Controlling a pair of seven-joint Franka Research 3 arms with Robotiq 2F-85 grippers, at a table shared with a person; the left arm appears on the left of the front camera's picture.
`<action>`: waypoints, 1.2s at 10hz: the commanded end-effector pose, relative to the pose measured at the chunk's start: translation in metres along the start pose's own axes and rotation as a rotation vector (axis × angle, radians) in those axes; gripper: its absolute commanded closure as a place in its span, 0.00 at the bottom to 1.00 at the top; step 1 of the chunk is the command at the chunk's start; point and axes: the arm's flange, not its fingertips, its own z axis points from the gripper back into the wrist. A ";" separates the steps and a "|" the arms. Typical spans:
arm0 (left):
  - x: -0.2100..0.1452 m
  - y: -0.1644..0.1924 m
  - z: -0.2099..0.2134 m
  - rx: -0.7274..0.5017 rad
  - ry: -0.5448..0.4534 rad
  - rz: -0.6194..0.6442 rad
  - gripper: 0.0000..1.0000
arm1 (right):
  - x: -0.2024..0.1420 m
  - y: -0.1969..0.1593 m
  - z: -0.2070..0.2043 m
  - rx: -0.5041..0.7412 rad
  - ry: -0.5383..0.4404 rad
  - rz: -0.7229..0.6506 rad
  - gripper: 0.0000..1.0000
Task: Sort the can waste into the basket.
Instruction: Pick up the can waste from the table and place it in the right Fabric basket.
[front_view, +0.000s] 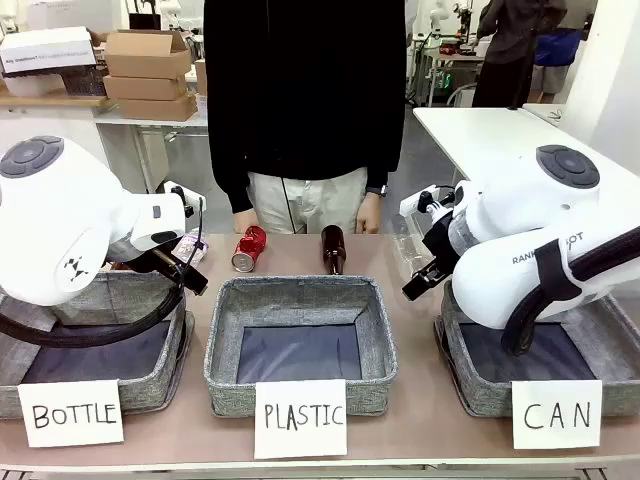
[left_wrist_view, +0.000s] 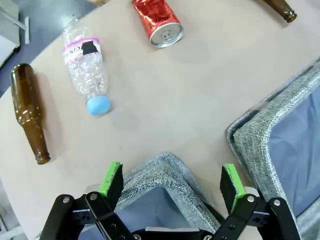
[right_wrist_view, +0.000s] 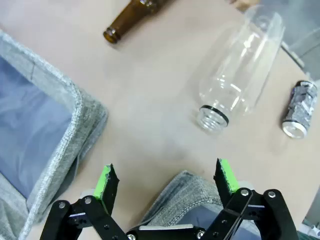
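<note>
Front view first: three baskets sat in a row along my side of the table (front_view: 420, 425), the BOTTLE basket (front_view: 150, 385) left, the PLASTIC basket (front_view: 225, 340) in the middle and the CAN basket (front_view: 480, 395) right. What I could see inside each was just dark lining. Beyond the middle one lay the red can (front_view: 248, 249), with a brown bottle (front_view: 333, 250) just beside it. A person stood at the far edge, one hand (front_view: 245, 220) right behind the red can. The left gripper (front_view: 185, 272) and right gripper (front_view: 425, 275) hung over the back rims of the outer baskets.

Left wrist view: left gripper (left_wrist_view: 172, 172) had its fingers spread wide with nothing between them, over a corner of the BOTTLE basket (left_wrist_view: 165, 172). On the table past it I counted the red can (left_wrist_view: 159, 20), one blue-capped plastic bottle (left_wrist_view: 87, 75), a second brown bottle (left_wrist_view: 29, 110), and the neck of the first (left_wrist_view: 281, 8).

Right wrist view: right gripper (right_wrist_view: 165, 170) was also spread wide and holding nothing, above a corner of the CAN basket (right_wrist_view: 187, 192). Out on the table lay the silver can (right_wrist_view: 299, 110), on its side next to an uncapped clear bottle (right_wrist_view: 240, 70).

So that made two cans, both outside the basket.
</note>
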 end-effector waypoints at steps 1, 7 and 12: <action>0.000 0.000 0.000 0.000 0.000 0.000 0.00 | 0.000 0.000 0.000 0.000 0.000 0.000 0.00; 0.000 0.000 0.000 0.000 0.000 0.000 0.00 | 0.000 0.000 0.000 0.000 0.000 0.000 0.00; 0.000 0.000 0.000 0.000 0.000 0.000 0.00 | 0.000 0.000 0.000 0.000 0.000 0.000 0.00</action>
